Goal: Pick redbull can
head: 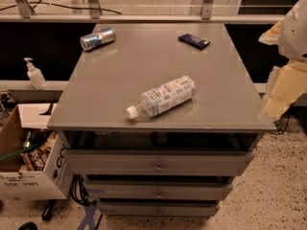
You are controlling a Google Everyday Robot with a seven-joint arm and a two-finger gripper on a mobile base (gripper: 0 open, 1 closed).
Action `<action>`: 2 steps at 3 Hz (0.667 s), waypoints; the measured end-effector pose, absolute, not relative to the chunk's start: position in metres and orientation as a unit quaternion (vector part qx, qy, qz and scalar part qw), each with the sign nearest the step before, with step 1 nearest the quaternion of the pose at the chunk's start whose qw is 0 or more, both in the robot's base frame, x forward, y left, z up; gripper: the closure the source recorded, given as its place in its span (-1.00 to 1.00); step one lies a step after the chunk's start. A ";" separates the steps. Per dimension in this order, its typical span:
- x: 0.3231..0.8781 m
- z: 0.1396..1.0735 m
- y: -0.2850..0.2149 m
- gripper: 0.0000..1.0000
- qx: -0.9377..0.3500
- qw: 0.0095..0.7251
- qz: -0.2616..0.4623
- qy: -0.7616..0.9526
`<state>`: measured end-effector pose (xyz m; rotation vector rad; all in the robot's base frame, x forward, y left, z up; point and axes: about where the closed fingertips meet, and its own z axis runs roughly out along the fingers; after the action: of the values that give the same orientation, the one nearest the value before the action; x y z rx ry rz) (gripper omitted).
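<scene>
The redbull can (98, 38) lies on its side at the far left corner of the grey table top (144, 66), silver and blue with a shiny end facing left. My gripper (282, 91) is a cream-coloured shape at the right edge of the view, beside the table's right side and a little above table-top level. It is far from the can, with the whole width of the table between them. It holds nothing that I can see.
A clear plastic bottle (162, 97) with a white cap lies near the table's front. A dark snack wrapper (194, 40) lies at the far right. Drawers (158, 164) sit under the top. A cardboard box (29, 162) and a pump bottle (34, 74) stand at the left.
</scene>
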<state>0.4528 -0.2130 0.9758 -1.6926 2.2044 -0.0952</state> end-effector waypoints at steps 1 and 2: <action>0.475 0.977 -0.187 -1.00 -0.613 0.218 -0.028 0.759; 0.503 0.978 -0.149 -1.00 -0.628 0.259 -0.013 0.734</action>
<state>0.5029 -0.1493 0.9777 -1.7015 1.9887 -0.0358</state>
